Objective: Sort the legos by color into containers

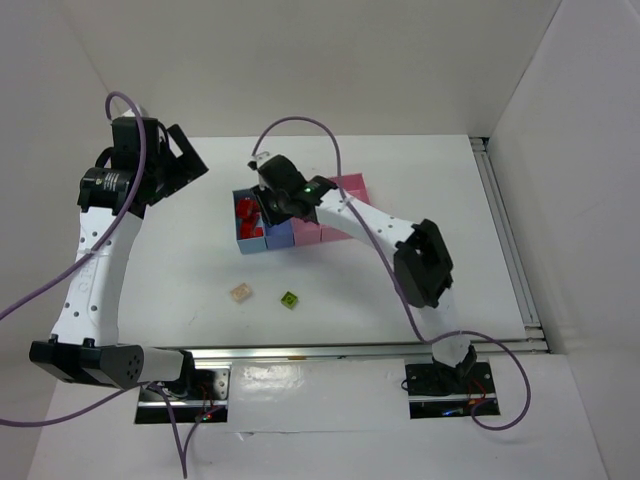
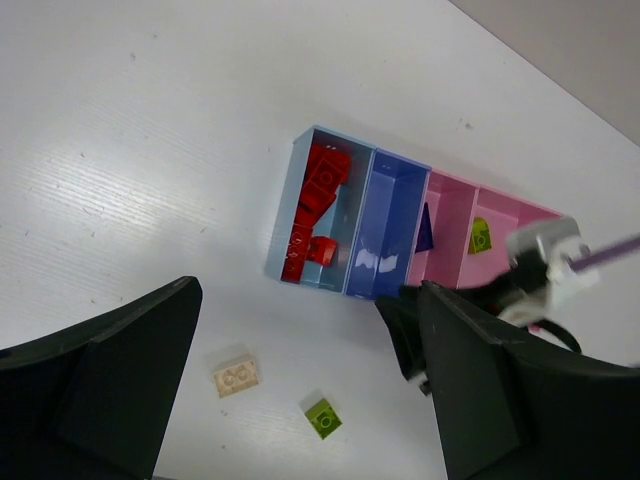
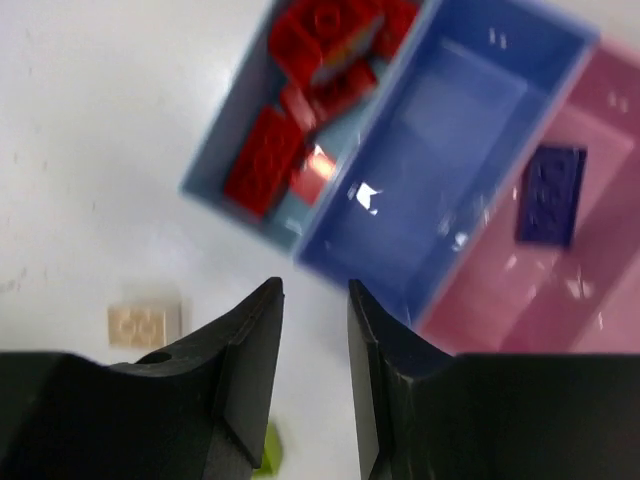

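The containers stand joined in a row mid-table. Several red legos fill the light blue bin. The darker blue bin holds nothing. A dark purple-blue lego lies in the pink bin, and a lime green lego in the wider pink bin. On the table lie a cream lego and a second lime green lego. My right gripper hovers over the bins' near edge, partly open, with nothing between its fingers. My left gripper hangs high at the far left, open.
White walls close in the table at the back and both sides. A metal rail runs along the right edge. The right arm reaches across from the near right, and its purple cable loops above the bins.
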Motion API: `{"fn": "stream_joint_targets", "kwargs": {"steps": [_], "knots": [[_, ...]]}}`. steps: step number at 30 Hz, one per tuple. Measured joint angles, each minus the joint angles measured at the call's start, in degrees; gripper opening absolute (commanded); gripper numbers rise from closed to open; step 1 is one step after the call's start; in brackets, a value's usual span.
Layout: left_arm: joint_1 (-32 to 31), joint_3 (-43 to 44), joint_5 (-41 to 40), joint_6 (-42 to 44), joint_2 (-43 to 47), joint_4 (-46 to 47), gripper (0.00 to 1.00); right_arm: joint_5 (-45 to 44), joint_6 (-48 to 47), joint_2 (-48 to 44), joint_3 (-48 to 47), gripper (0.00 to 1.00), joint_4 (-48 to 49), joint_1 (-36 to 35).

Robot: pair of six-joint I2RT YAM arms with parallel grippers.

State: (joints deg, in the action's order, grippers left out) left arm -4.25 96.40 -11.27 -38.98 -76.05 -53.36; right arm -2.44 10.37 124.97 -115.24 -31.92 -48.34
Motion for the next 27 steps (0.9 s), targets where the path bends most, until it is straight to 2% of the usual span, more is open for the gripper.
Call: {"fn": "stream_joint_targets", "kwargs": {"steps": [5,8,11,17,27], "knots": [[0.26,-0.57,0.28,0.07,-0.04,0.72,1.00,0.13,0.04,-17.31,19.85,0.73,1.75,-0.61],[0.42,-1.53,0.83,0.09,-0.17,0.94,1.00,1.18,-0.39,-26.10,30.67,0.80,2.54,-2.80],[0.44,-1.97,1.31,0.11,-0.63,1.03,1.00,1.33,-0.79,-28.94,37.38,0.81,2.25,-6.71],[0.44,-2.08,2.80,0.13,-1.01,1.16,1.00,1.68,-2.67,-24.85,41.55,0.84,1.44,-14.27],[0.44,-3.82,4.15,0.11,-1.11,1.95,1.00,-1.16,-4.57,-15.85,41.31,0.82,2.82,-14.99]]}}
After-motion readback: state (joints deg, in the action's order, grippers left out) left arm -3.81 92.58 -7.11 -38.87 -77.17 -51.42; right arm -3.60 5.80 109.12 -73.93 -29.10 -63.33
